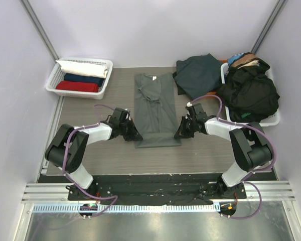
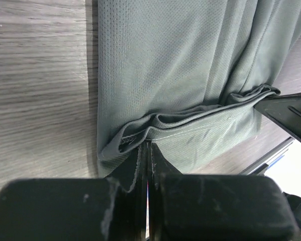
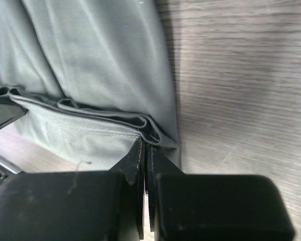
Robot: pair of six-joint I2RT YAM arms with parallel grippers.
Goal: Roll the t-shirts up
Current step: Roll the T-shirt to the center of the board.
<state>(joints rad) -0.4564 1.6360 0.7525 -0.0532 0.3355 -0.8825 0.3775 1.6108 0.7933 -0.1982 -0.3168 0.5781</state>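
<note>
A grey-green t-shirt lies flat in the middle of the table, folded into a long strip with its collar at the far end. Its near hem is turned over into a small fold. My left gripper is shut on the fold's left corner. At the right corner my right gripper is shut on the fold too. A dark teal t-shirt lies crumpled at the back right. A black t-shirt is heaped in the right basket.
A white lattice basket at the back left holds rolled white, navy and red shirts. A second white basket stands at the right under the black heap. Purple walls close in on both sides.
</note>
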